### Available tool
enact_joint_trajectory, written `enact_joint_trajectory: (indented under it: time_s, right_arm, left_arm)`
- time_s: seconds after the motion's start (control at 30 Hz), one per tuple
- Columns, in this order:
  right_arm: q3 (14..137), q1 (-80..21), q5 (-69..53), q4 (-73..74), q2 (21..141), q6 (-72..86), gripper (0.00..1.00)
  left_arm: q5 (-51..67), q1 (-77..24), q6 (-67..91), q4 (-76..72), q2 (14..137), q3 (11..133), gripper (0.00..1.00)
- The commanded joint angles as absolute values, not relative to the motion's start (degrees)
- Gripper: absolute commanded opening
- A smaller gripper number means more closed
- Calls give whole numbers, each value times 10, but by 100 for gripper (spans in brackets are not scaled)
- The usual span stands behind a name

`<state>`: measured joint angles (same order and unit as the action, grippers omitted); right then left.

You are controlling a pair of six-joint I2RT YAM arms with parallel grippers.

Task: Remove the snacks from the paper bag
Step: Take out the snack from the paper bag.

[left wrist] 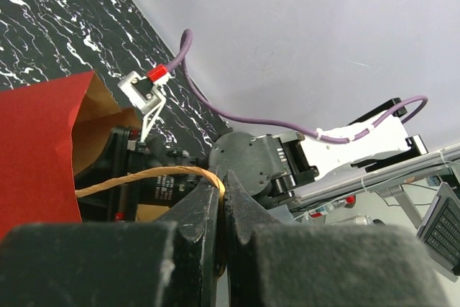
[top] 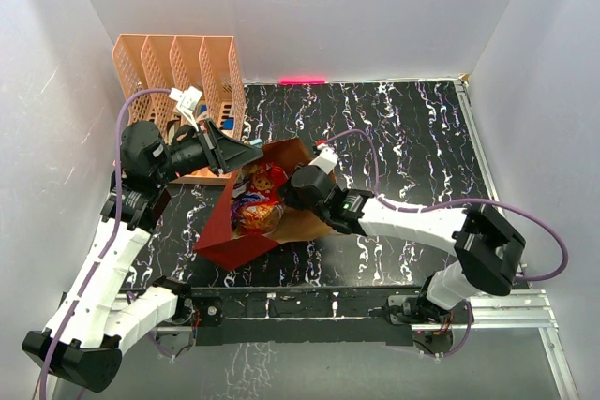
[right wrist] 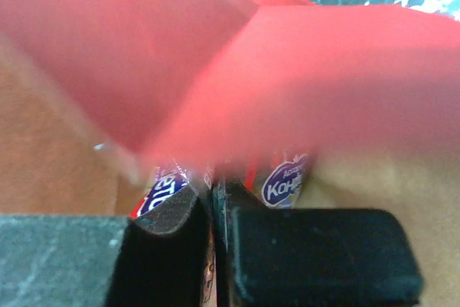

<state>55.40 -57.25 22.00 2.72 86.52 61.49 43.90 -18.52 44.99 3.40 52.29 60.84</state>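
The paper bag [top: 225, 243], red outside and brown inside, lies on the table with its mouth held up. My left gripper [top: 251, 151] is shut on its twisted tan handle [left wrist: 144, 175]; the jaws [left wrist: 223, 193] pinch the cord. My right gripper [top: 287, 190] reaches into the bag's mouth and is shut on the edge of the large red crinkly candy bag [top: 260, 205]. In the right wrist view the closed jaws [right wrist: 213, 193] clamp the candy bag's film, whose purple and white label [right wrist: 284, 181] shows under the paper bag's blurred red wall [right wrist: 302, 70]. No small packets are clearly visible.
A peach perforated file rack [top: 178, 70] stands at the back left, right behind my left gripper. A pink stick [top: 302, 81] lies along the back wall. The black marbled table [top: 412, 147] is walled in white on three sides.
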Motion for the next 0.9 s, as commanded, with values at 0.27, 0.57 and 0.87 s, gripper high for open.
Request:
enact_joint_trajectory:
  time_s: [0.27,0.57,0.87]
  right_arm:
    - [587,-572,115,-67,754,606,7]
    - [594,-571,103,-17,630,535,7]
    - [559,-572,186,51,471,534,7]
  left_arm:
    - [415,-185,418,70,507,617,0]
    - [405,-185,400,91,512,632,0]
    - [394,-185,407,88,512,626,0]
